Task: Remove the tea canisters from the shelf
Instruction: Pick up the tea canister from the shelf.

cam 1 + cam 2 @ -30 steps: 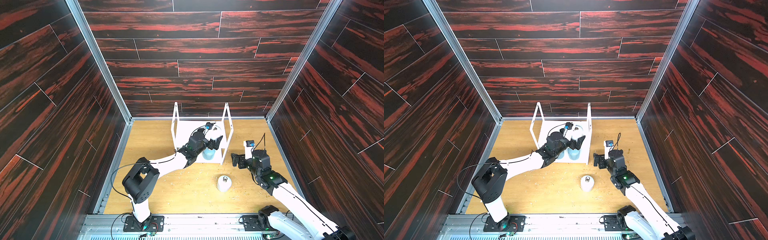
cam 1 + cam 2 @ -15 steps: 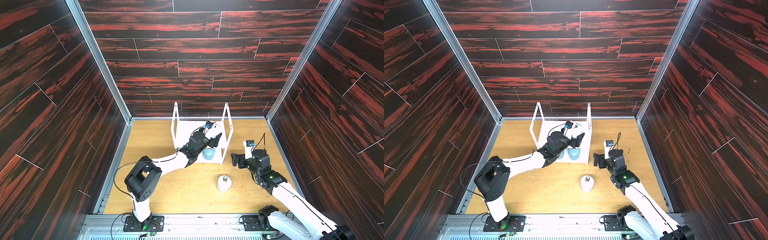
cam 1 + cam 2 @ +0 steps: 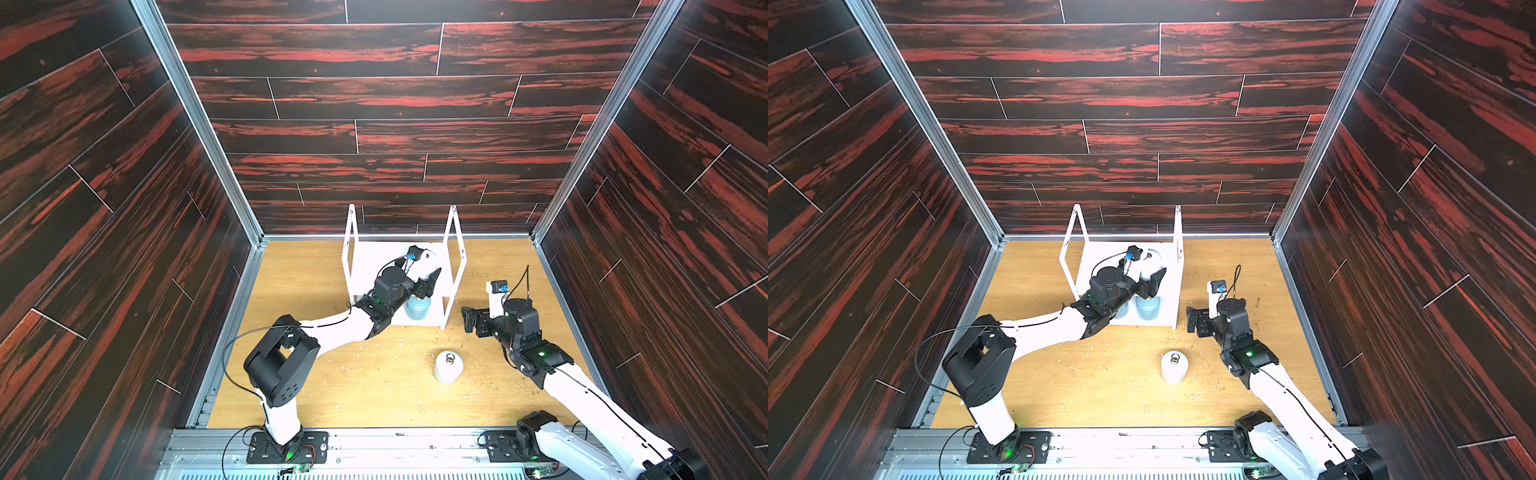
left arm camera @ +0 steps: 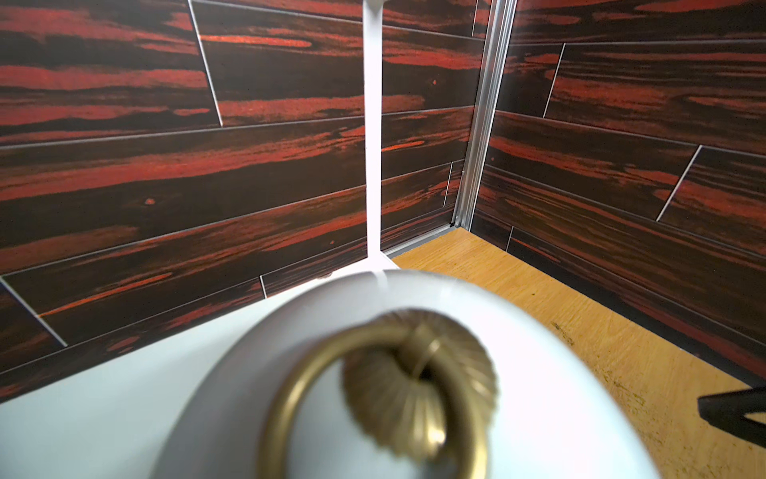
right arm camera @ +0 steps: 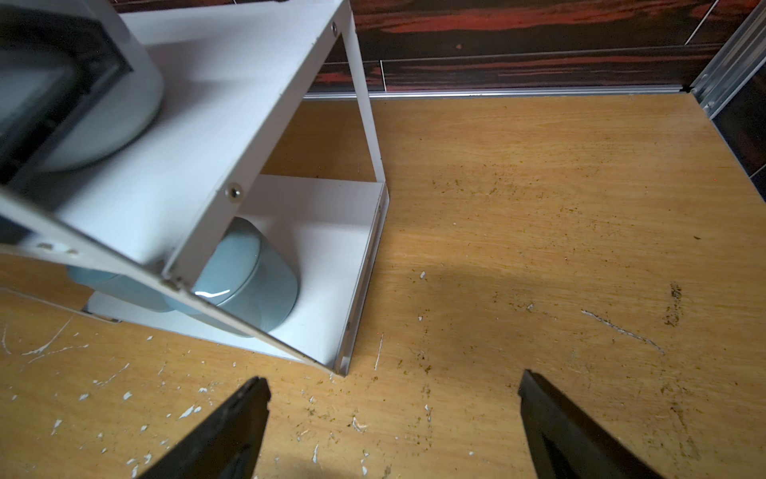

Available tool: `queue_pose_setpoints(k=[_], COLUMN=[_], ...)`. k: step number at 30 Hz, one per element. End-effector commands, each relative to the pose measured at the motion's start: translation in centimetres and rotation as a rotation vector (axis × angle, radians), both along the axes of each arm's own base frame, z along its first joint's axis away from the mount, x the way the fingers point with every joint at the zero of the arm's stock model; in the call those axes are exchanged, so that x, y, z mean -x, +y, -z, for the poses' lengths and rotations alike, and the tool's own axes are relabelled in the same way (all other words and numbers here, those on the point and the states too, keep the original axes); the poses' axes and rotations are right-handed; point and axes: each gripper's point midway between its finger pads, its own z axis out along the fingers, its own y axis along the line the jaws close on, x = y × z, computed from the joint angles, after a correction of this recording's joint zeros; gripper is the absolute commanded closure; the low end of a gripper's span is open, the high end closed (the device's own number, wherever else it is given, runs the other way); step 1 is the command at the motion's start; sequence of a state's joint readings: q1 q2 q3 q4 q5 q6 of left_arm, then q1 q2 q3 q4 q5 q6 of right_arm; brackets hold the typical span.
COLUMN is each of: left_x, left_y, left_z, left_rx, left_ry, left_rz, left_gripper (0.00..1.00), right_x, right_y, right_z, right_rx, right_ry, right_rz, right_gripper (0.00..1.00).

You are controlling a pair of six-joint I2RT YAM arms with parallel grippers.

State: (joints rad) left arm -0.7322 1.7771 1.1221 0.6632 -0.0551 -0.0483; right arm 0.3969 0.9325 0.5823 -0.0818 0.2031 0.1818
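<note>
The left gripper (image 3: 426, 272) is closed on a white canister (image 4: 559, 394), whose brass ring pull (image 4: 418, 373) fills the wrist view (only one dark fingertip (image 4: 713, 408) shows at the edge); the canister appears to stand on the upper board of the shelf (image 3: 361, 266). Directly beneath that grip, on the lower board, a light blue canister (image 5: 248, 286) and a second light blue canister (image 5: 124, 290) sit side by side. Farther out, toward the robot's base, another white canister (image 3: 448, 368) stands upright on the wooden table (image 3: 374, 395), and the right gripper (image 5: 393, 377) hangs wide open and empty over the table just off the shelf's front corner.
</note>
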Motion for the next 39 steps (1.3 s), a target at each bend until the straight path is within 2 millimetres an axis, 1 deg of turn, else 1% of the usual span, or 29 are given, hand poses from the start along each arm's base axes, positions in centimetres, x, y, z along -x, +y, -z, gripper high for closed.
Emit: queue_pose_setpoints(k=[1,9,17,22,26,29,32,36,39], left_x=[1.5,4.5,8.3,10.6,12.1,13.2,13.9,14.8,15.4], left_y=[1.1,1.6,2.0,2.2,2.8,2.8,3.0,3.5,3.7], left_z=[-3.1,-2.9,-3.8,-3.0,-2.0,-1.1,-0.1,1.7,3.5], left_rx=[0.023,-0.030,-0.015,-0.010,-0.002,-0.007,-0.014,-0.003,-0.003], left_ry=[-0.055,-0.059,-0.073,-0.052,-0.041,-0.036,-0.029,0.002,0.035], left_rz=[0.002,0.018,0.049,0.102,0.102,0.108,0.106,0.106,0.108], left_gripper=[0.32,0.32,0.32,0.32,0.32,0.32,0.32,0.32,0.32], right_x=[-0.4,-0.5,-0.5,-0.5,-0.4,-0.4,-0.5,-0.4,-0.4], right_y=[0.1,0.2,0.2,0.3,0.3,0.4,0.4,0.3,0.2], right_z=[-0.6,-0.6,-0.5,-0.5,-0.2,-0.3,-0.2,-0.1,0.0], right_rx=[-0.007,-0.009,-0.011,-0.017,-0.021,-0.023,-0.025,-0.025,-0.025], right_ry=[-0.017,-0.017,-0.015,-0.016,-0.008,-0.009,-0.006,-0.002,0.000], right_rz=[-0.008,-0.012,-0.014,-0.018,-0.019,-0.019,-0.018,-0.015,-0.010], right_gripper=[0.02,0.02,0.02,0.02,0.02,0.02,0.02,0.02,0.02])
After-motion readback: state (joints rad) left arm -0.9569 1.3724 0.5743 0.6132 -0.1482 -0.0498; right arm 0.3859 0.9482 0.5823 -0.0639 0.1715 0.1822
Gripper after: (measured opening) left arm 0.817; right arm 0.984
